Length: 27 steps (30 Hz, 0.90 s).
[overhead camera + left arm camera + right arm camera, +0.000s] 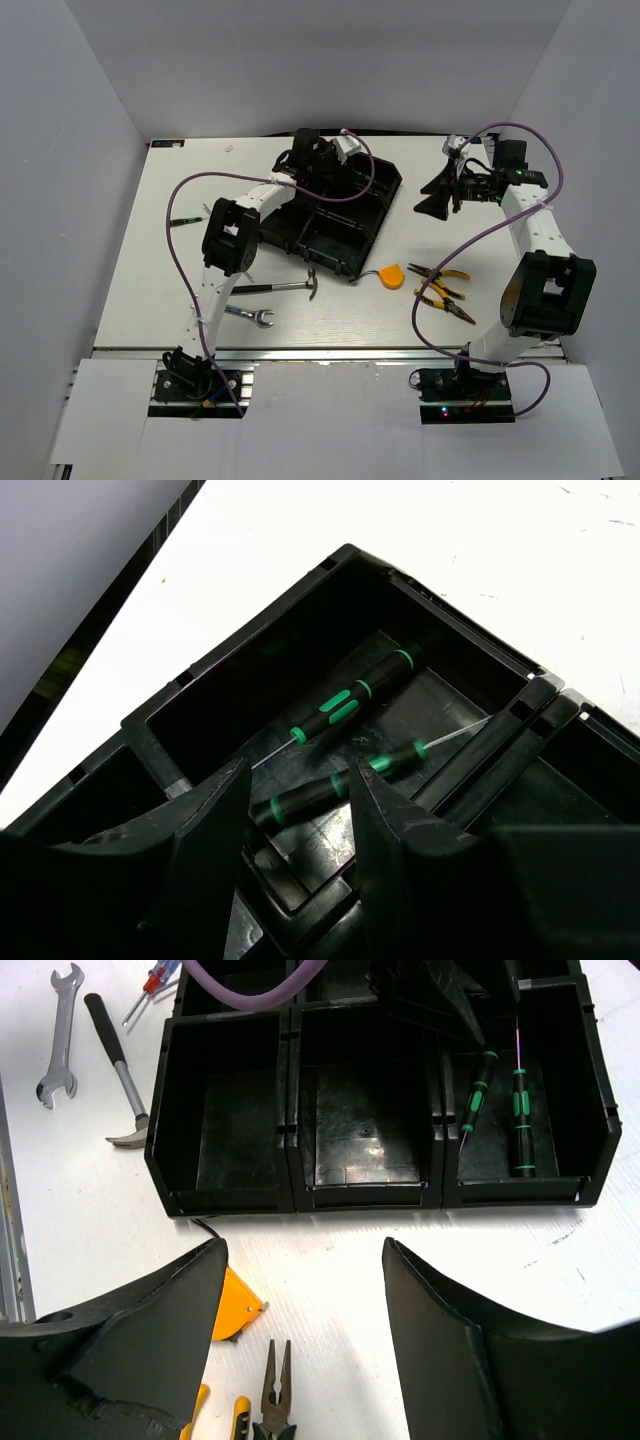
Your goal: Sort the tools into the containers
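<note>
Two thin black-green screwdrivers (350, 695) lie in a far end compartment of the black plastic organizer tray (250, 623). Left hand (300, 780) spread above them, empty; right hand (302, 1250) spread, empty. Likely light, stiff, roll-prone: pinch mid-handle.

pliers (272, 1418): cut by bottom edge | tape measure (240, 1310): half behind right tool (302, 1250)

Black tray (290, 1110) holds two black screwdrivers (350, 695) banded bright green. Orange tape measure (392, 274), yellow-handled pliers (445, 298), silver wrench (250, 316), black-handled hammer (275, 287). White worktop (160, 250), purple cables (250, 998).
</note>
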Motion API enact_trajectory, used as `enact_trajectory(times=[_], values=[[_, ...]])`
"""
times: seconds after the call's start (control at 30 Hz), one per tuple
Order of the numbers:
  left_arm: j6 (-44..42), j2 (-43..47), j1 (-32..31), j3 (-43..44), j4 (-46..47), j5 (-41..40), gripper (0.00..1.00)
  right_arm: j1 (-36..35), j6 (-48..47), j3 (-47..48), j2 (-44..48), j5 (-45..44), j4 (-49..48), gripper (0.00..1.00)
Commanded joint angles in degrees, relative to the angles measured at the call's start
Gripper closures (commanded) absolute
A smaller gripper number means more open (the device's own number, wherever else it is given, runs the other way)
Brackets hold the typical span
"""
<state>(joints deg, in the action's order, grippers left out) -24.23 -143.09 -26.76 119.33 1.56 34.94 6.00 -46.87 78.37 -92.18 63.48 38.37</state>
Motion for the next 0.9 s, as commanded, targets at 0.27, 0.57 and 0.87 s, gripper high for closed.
enact_trajectory(times=[0.27,0.57,0.87], values=[[8.92,10.08,-0.13,-0.5,2.74,-4.86,0.39,0.33,-0.76,-0.5,2.53,1.47,-0.14,0.3],[36.32,36.18,7.83,-27.5,1.16,-20.35,0.04,0.24,-4.02,-3.04,3.67,-0.81,1.89,0.26],[73.17,55.63,36.41,-52.43,-20.52,-24.99,0.02,-1.87,0.28,-7.53,4.38,-8.55,-2.42,0.25]])
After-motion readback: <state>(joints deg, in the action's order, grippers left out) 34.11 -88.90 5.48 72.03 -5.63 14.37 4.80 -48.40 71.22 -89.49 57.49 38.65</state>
